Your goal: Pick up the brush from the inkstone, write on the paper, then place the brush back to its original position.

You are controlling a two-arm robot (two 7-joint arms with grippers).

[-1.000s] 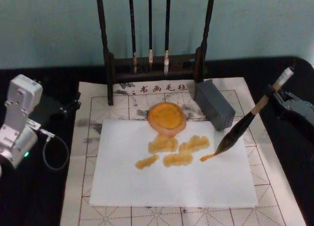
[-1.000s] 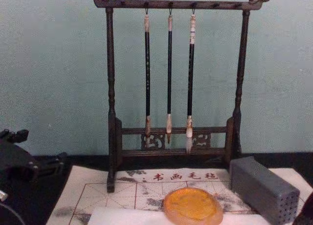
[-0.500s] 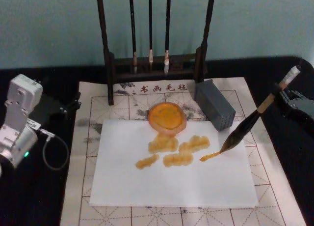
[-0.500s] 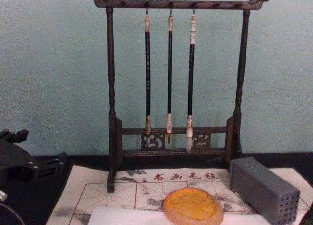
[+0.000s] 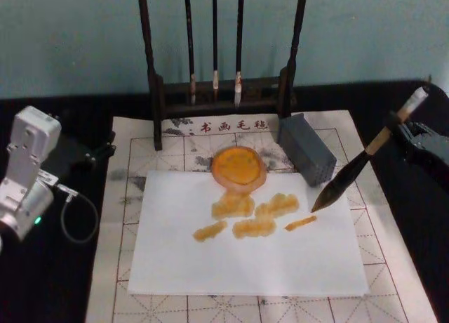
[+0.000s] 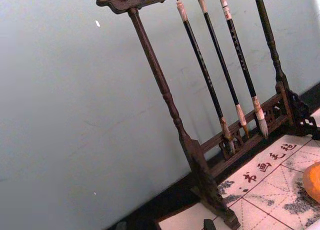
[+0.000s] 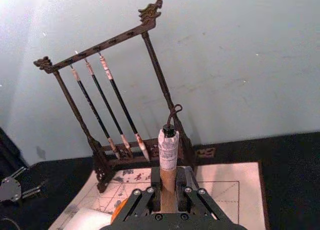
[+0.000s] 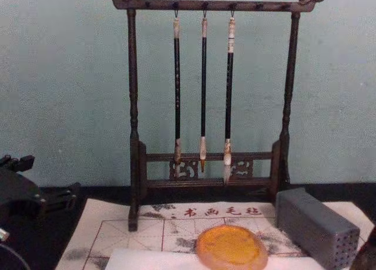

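Note:
My right gripper is shut on the tan handle of the brush, at the right of the paper. The brush slants down and left, and its dark bristle tip hangs just above the paper's right part, a little apart from a short orange stroke. In the right wrist view the white-capped handle stands up between the closed fingers. The round orange inkstone sits at the paper's far edge, also seen in the chest view. My left arm is parked at the far left.
A dark wooden rack with three thin hanging brushes stands behind the inkstone. A grey block with small holes lies right of the inkstone. Several orange strokes mark the paper, which lies on a gridded felt mat.
The brush tip has lifted off the end of the short orange stroke and moved slightly right and up with my right gripper. The left arm has not moved.

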